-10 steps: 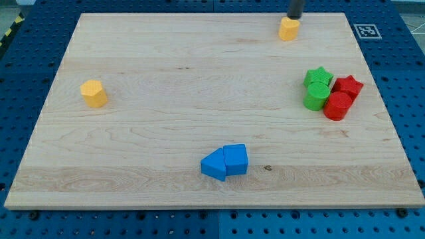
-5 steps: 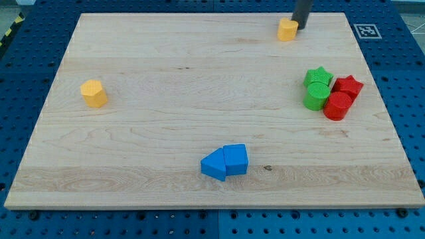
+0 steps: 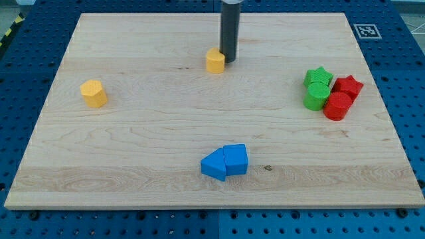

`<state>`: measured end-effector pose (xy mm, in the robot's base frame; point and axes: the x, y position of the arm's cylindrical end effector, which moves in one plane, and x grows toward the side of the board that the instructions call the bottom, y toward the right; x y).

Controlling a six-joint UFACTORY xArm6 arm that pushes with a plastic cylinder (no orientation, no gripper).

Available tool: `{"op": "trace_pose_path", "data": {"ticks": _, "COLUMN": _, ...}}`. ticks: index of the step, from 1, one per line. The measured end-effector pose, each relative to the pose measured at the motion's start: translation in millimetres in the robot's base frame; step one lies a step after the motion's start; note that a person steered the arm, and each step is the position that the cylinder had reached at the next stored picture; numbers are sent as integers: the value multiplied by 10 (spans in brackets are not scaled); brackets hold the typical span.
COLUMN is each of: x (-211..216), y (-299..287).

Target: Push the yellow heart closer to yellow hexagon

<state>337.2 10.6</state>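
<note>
The yellow heart (image 3: 214, 61) lies on the wooden board (image 3: 166, 133) near the view's top centre. My tip (image 3: 228, 61) touches its right side, with the dark rod rising straight up out of the view's top. The yellow hexagon (image 3: 93, 93) sits at the view's left, well apart from the heart, to its left and slightly lower.
A green star (image 3: 319, 77), a green cylinder (image 3: 316, 97), a red star (image 3: 348, 86) and a red cylinder (image 3: 337, 106) cluster at the view's right. Two blue blocks (image 3: 224, 161) touch each other at the bottom centre. A fiducial marker (image 3: 366, 30) lies off the board's top right corner.
My tip has swept left and down from the top right, pushing the yellow heart with it toward the board's centre top, closer to the hexagon. The other blocks have not moved.
</note>
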Motion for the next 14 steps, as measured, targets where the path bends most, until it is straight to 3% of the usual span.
{"op": "trace_pose_path", "data": {"ticks": 4, "x": 448, "y": -1141}}
{"op": "trace_pose_path", "data": {"ticks": 5, "x": 413, "y": -857}}
{"op": "trace_pose_path", "data": {"ticks": 6, "x": 643, "y": -609}}
{"op": "trace_pose_path", "data": {"ticks": 7, "x": 850, "y": -761}}
{"op": "trace_pose_path", "data": {"ticks": 10, "x": 622, "y": -1635}}
{"op": "trace_pose_path", "data": {"ticks": 11, "x": 527, "y": -1655}}
{"op": "trace_pose_path", "data": {"ticks": 12, "x": 158, "y": -1391}}
{"op": "trace_pose_path", "data": {"ticks": 13, "x": -72, "y": -1514}}
{"op": "trace_pose_path", "data": {"ticks": 14, "x": -3, "y": -1794}}
